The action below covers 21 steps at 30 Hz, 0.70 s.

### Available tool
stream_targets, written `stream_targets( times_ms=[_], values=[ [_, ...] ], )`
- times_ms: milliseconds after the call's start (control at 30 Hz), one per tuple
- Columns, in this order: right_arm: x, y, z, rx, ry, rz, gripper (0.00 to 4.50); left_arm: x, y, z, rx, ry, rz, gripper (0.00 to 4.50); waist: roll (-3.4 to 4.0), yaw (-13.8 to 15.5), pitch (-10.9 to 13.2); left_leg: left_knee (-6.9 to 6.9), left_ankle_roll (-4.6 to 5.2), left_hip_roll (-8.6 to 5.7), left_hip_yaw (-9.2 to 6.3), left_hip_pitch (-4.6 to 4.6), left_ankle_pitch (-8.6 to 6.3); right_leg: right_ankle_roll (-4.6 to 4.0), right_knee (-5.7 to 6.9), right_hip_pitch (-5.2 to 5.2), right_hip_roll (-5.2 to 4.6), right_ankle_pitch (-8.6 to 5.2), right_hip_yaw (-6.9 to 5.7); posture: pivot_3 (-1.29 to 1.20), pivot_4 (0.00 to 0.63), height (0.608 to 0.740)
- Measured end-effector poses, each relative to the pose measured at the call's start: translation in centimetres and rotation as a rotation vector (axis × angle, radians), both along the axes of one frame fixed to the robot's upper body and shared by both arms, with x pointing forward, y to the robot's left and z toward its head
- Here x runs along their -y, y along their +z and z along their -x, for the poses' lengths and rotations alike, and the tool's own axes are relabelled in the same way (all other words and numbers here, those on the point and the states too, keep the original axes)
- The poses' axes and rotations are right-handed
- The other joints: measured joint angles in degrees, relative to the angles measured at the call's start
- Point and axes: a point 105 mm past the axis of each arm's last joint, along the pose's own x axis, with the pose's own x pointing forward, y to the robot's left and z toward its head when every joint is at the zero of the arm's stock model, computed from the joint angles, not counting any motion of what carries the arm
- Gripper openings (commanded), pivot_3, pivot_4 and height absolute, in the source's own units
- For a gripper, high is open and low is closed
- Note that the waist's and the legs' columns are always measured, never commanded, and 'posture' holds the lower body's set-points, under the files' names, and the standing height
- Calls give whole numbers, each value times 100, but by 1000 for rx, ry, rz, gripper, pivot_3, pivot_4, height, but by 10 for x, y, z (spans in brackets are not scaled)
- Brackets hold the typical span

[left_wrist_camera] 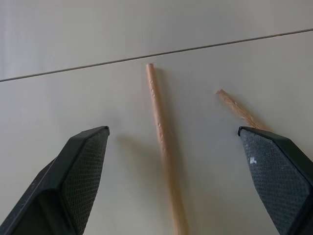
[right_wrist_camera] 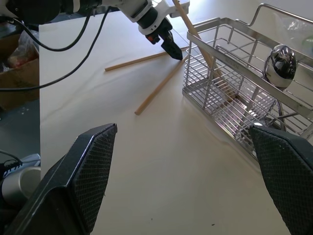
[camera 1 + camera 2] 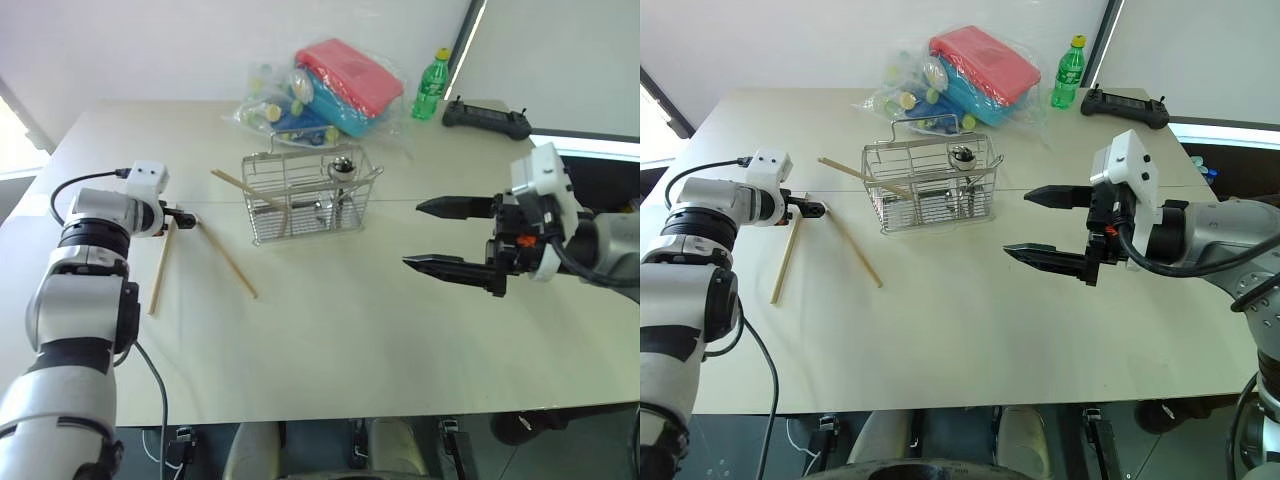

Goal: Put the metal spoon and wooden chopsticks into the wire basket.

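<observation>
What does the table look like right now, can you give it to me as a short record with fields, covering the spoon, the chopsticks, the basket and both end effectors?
metal spoon: in the wire basket, bowl up at the rim
chopstick in basket: one, leaning out over the basket's left end
chopsticks on table: two, lying left of the basket, top ends close together
left end effector: open, low over the top ends of the two loose chopsticks, holding nothing
right end effector: open, empty, right of the basket
behind basket: plastic bag, green bottle, black controller

Pale beige table [image 3: 400, 340] (a thin seam across it) before a white wall [image 3: 150, 40]
</observation>
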Motion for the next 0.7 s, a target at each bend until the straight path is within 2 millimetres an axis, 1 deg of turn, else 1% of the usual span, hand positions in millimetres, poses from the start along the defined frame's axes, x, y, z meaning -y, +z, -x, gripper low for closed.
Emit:
stream_targets(
  times_ms=[100, 167, 233, 333, 700],
  values=[
    [0, 0, 0, 1, -5, -2, 4500, 2, -1, -1, 2, 1, 10, 3601, 0, 4, -1, 0, 0, 0, 0, 0, 0, -1, 0, 1, 0, 1, 0, 0, 150, 678],
    [0, 0, -1, 1, -7, -2, 4500, 4, -2, -1, 4, -3, 23, 2646, -1, -4, -1, 1, 0, 0, 0, 2, 0, -1, 0, 1, 0, 1, 0, 0, 150, 678],
    [1, 0, -1, 1, -9, 0, 4500, 4, -2, -1, 4, 1, 29, 1523, -1, -11, -1, 0, 0, 0, 0, 3, 0, 0, 1, 1, 1, 0, 0, 0, 150, 678],
    [1, 1, -1, 1, -12, 7, 4500, 3, -2, -1, 4, 3, 24, 54, 0, -24, -2, -2, 0, 1, 1, 4, 0, 0, 2, 0, 1, 0, 0, 0, 150, 678],
    [1, 1, -1, 1, -7, 7, 4500, 2, -2, -1, 6, 12, 24, 54, 0, -20, -2, -2, 0, 1, 2, 4, 0, 0, 1, 0, 1, 0, 0, 0, 150, 678]
  ],
)
